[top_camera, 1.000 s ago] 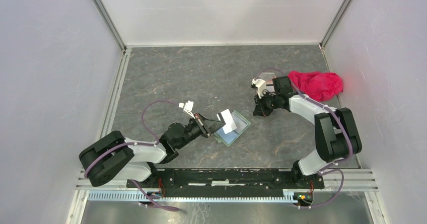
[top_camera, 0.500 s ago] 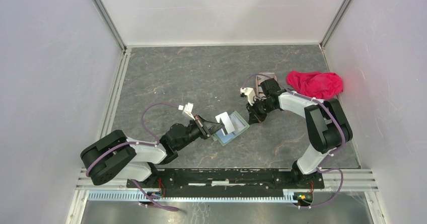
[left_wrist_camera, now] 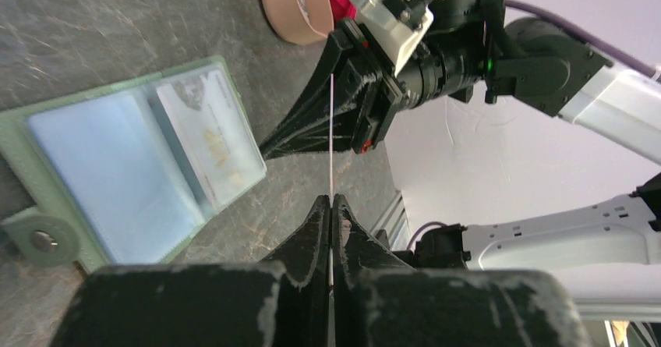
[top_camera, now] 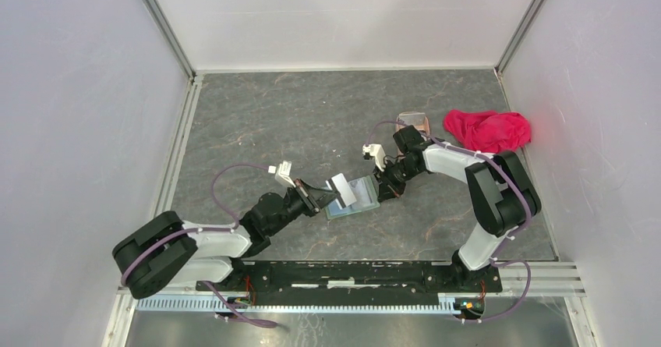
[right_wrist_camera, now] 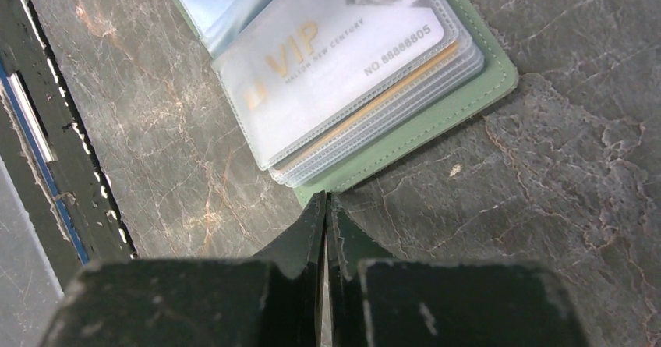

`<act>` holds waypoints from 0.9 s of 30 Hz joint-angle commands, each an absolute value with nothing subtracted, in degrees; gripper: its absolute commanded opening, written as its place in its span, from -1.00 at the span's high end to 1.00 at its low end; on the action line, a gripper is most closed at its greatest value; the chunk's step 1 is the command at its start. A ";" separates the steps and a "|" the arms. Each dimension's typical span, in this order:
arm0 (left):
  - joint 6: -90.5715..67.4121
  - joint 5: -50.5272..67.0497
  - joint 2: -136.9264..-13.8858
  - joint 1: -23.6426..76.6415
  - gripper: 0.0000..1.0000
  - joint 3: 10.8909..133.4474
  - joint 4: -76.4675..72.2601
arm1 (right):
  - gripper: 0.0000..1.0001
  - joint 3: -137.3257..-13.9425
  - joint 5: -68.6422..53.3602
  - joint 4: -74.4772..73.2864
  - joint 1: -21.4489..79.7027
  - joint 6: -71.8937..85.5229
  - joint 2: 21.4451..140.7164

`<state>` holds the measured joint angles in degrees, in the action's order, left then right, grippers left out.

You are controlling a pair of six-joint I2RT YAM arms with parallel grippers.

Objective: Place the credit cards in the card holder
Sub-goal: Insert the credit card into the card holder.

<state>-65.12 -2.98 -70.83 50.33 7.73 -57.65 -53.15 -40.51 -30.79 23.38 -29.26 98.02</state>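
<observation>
- Mid-worktop point(top_camera: 273, 121), the card holder point(top_camera: 360, 204) lies open, one VIP card point(right_wrist_camera: 335, 58) already sleeved.
- Left claw point(left_wrist_camera: 331, 203) grasps a whitish card point(top_camera: 341, 189) on edge, close by the holder's left end.
- Right claw point(right_wrist_camera: 325, 200) is clenched, tips at the green cover's edge.
- We would pin the cover steady, lay the card flatter and lead one corner into a free sleeve.

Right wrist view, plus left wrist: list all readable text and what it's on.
"VIP": gold letters on the whitish card in the top sleeve of the card holder.
"NO.88888805": same card, toward its corner.
Small line under "VIP": too small to read with certainty.
Lettering on the pinkish tray, left wrist view: blurred and cut off.
</observation>
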 commanded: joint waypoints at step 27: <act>-66.75 23.63 -95.31 35.31 0.96 12.45 -80.44 | 0.64 -54.02 -58.39 -23.05 16.45 -27.97 89.99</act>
<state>-61.98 19.14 -90.43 36.80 12.58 -64.60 -52.27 -54.72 -25.80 16.32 -30.46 88.62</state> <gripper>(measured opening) 0.034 0.178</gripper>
